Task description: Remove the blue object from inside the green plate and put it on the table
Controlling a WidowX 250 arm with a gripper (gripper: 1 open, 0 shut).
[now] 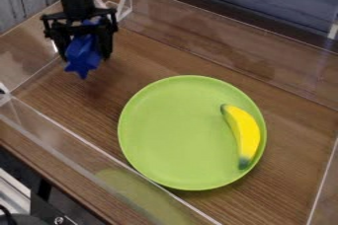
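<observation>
My gripper (82,43) points down over the left part of the dark wood table (79,120), well to the upper left of the green plate (172,135). It is shut on the blue object (83,59), which sticks out below the black fingers, low over the table. Whether the object touches the wood I cannot tell. The plate lies flat at the middle right with nothing blue in it.
A yellow banana (242,135) lies on the plate's right side. Clear acrylic walls (224,32) ring the table, one of them close behind and to the left of the gripper. Bare wood shows between the gripper and the plate.
</observation>
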